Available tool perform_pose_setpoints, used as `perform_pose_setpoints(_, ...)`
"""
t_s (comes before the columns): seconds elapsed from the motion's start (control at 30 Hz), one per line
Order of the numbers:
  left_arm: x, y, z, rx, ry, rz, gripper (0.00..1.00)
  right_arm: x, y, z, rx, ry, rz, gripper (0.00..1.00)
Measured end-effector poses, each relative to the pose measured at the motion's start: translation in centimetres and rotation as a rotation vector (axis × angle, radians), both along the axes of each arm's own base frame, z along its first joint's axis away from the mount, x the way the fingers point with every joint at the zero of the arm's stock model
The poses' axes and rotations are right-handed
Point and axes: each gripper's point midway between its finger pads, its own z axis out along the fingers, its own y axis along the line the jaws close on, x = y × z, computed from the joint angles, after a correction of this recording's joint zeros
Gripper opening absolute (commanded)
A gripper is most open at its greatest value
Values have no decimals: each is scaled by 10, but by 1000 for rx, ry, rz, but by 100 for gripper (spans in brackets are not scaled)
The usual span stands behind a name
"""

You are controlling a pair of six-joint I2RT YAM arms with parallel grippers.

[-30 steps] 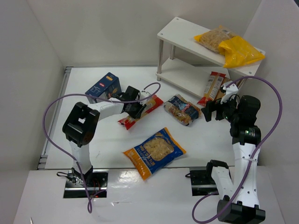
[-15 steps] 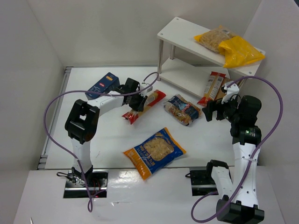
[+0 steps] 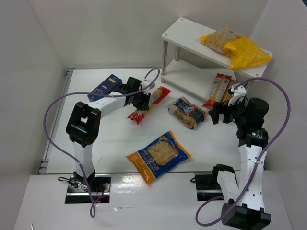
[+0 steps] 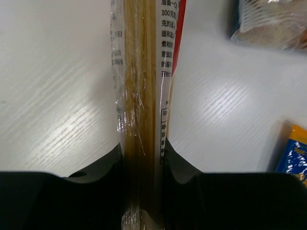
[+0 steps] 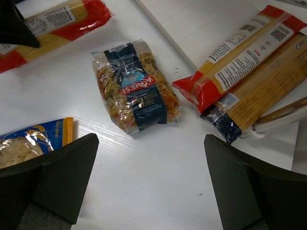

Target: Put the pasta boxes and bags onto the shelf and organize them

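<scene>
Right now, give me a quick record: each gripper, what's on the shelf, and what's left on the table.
left gripper: shut on spaghetti bag
right gripper: open, empty, by the shelf's lower tier
shelf, top: yellow bags, two, side by side
shelf, lower: spaghetti packs, two, lying together
table: blue box, blue-labelled bag, orange-and-blue bag
</scene>
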Motion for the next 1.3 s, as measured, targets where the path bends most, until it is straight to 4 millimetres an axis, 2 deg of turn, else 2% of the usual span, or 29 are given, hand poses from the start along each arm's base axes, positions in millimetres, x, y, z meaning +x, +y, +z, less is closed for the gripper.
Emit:
perform_pose_setpoints(0.1,8,-10,20,2,-33,1,0,1,-3,-1,1,5,-11,100)
perform_pose_setpoints(0.37,39,-72,113,-63,-237,-45,0,1,-11,-1,1,6,-41,100)
perform_pose_setpoints(0.47,45,-91,128,-84,-273,-63,0,1,-12,-2,2,6,-46,100)
perform_pose_setpoints(0.57,54,-101,125,-77,-276,-63,0,1,-14,-2,2,6,-53,100)
perform_pose_setpoints(0.83,82,-113,69,21,-198,-28,0,1,-18,-1,2,6,-65,100)
perform_pose_setpoints(0.93,90,-117,57,30,-171,-10,0,1,-19,-2,-1,6,-70,100)
perform_pose_setpoints(1.07,97,-126,65,20,-171,-6,0,1,-19,-2,-1,6,-69,100)
perform_pose_setpoints(1.2,114,-148,99,-64,-264,3,0,1,-19,-2,-4,5,-68,100)
perform_pose_setpoints(1.3,107,-152,110,-73,-274,-5,0,1,-19,-2,-7,5,-63,100)
